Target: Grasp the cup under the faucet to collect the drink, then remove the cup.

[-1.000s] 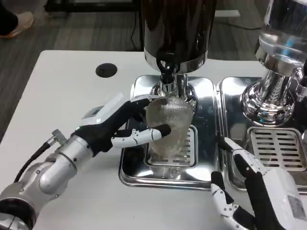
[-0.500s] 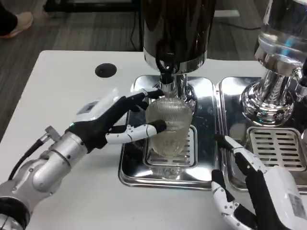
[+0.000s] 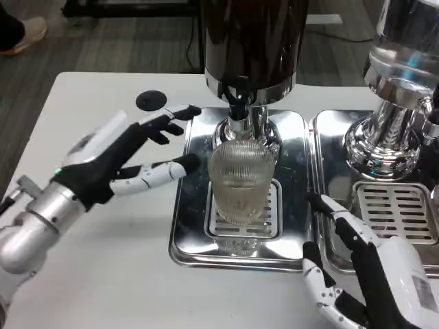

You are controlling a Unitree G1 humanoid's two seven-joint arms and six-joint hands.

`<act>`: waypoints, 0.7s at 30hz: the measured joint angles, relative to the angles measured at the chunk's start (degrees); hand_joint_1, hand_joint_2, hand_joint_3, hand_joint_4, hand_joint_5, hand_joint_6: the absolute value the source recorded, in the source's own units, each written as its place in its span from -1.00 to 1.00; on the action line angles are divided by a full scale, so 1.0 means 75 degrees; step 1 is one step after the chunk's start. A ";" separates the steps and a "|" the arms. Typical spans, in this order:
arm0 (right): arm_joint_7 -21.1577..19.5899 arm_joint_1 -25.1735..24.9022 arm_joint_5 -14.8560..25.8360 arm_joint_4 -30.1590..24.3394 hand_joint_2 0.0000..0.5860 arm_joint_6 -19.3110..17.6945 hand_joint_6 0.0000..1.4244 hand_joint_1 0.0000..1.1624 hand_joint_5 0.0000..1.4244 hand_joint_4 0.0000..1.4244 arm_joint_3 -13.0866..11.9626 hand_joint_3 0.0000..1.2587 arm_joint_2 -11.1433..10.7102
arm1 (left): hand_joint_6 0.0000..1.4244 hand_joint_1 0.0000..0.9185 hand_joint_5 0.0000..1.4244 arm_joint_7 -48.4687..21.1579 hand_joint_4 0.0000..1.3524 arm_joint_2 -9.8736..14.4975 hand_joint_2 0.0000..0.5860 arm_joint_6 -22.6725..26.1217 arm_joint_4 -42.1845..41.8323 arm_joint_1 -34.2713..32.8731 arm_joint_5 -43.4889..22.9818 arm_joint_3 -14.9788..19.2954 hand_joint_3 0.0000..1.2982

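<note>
White table [image 3: 103, 260], round black grommet [image 3: 151, 100], second dispenser [image 3: 401, 75] at right

You have a single head view, set high on the robot's head or chest and tilted steeply down and forward over the white table [image 3: 103, 233]. It sits close: a metal drip tray [image 3: 185, 240] fills the centre, forearms enter at both lower corners, and dark carpet [image 3: 103, 41] runs along the top edge.

A white table [image 3: 103, 274] with a round black grommet hole [image 3: 151, 101] near its far edge stands on grey carpet [image 3: 103, 41]. Beyond the far left corner a shoe [image 3: 27, 31] rests on the floor, near a dark furniture base [image 3: 130, 7].
</note>
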 measured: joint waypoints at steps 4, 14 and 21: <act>0.0043 -0.0184 0.0133 0.0069 0.67 -0.0009 -0.61 -0.15 -0.73 -0.70 -0.0025 -0.67 0.0001 | -0.44 -0.83 -0.67 -0.0709 -0.76 0.0122 -0.62 -0.0148 -0.0305 0.0019 -0.0620 0.0286 -0.71; 0.0261 -0.0451 0.0448 0.0354 0.67 -0.0024 -0.61 -0.15 -0.73 -0.70 -0.0128 -0.67 -0.0010 | -0.42 -0.82 -0.71 -0.2806 -0.77 0.0188 -0.58 -0.0175 -0.1321 0.0136 -0.2291 0.0803 -0.71; 0.0381 -0.0566 0.0589 0.0468 0.67 -0.0035 -0.60 -0.15 -0.73 -0.69 -0.0225 -0.67 -0.0017 | -0.45 -0.85 -0.69 -0.3586 -0.76 0.0187 -0.58 0.0252 -0.1845 0.0142 -0.2675 0.0876 -0.72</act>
